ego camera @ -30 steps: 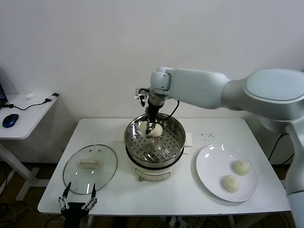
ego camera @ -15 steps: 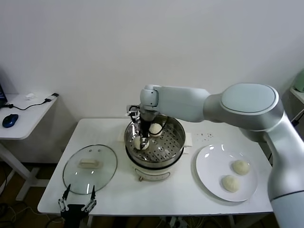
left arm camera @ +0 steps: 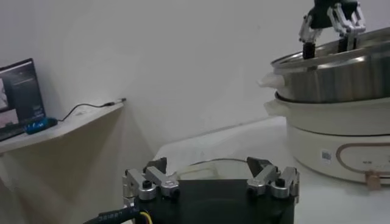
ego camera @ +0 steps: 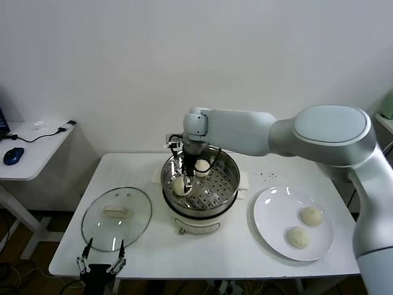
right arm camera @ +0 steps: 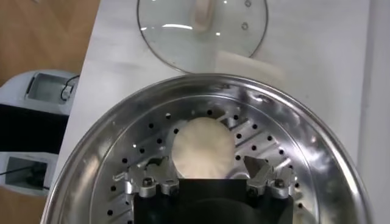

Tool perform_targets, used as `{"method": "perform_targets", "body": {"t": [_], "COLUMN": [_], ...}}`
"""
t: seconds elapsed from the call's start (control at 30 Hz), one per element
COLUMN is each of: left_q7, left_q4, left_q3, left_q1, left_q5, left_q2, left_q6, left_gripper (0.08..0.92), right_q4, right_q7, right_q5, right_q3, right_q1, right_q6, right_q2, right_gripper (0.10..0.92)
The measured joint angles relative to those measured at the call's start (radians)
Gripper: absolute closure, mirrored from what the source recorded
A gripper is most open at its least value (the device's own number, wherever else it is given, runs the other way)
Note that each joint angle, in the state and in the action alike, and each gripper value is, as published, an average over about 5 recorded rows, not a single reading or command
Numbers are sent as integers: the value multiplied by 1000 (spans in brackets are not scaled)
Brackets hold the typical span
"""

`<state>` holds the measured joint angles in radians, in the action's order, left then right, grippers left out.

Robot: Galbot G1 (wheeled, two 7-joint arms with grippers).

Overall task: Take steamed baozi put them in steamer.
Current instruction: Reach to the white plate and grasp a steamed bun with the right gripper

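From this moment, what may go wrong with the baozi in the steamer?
1. The right gripper stands open just over the released baozi; its fingers might drag or dent it while lifting.
2. That bun lies near the steamer wall, beside another bun; leaving might bump the rim.
3. Two baozi wait on the plate.

Glossy white rounded arm [ego camera: 288, 132] shells, a black wrist cable, black gripper [right arm camera: 207, 182] with silver screwed fingers

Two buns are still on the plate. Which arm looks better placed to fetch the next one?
Probably the right. Its end effector hangs open over the steamer, beside the plate holding the two buns. The left end effector is parked at the table's opposite front corner.
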<state>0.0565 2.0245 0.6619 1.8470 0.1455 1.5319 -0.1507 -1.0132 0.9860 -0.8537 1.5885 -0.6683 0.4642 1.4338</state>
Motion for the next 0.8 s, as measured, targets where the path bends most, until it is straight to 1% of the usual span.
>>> {"method": "perform_targets", "body": {"t": [0.2,0.47,0.63,0.8], "left_q7": [0,-3,-3,-3], "left_q4": [-3,11,15,18], "left_q3": [7,9,14,20], "left_q1": [-4,-6,0,8], "left_q5": [0,4,6,9], "left_q2": [2,4,5,5], "left_q6": [2,13,14,17], "left_gripper": [177,177,177,177], "right_q4": [-127,-319,-407,-452], "right_q7": [16,39,57,73], "right_q5": [45,164,257,371], "right_q3": [-5,-37,-72,-140], "right_q1": [-75,-106,-69,38], "right_q6": [-30,-69,-94,-118], "right_q2": [-158,-442,-615,-770], "right_gripper": [203,203,203,203]}}
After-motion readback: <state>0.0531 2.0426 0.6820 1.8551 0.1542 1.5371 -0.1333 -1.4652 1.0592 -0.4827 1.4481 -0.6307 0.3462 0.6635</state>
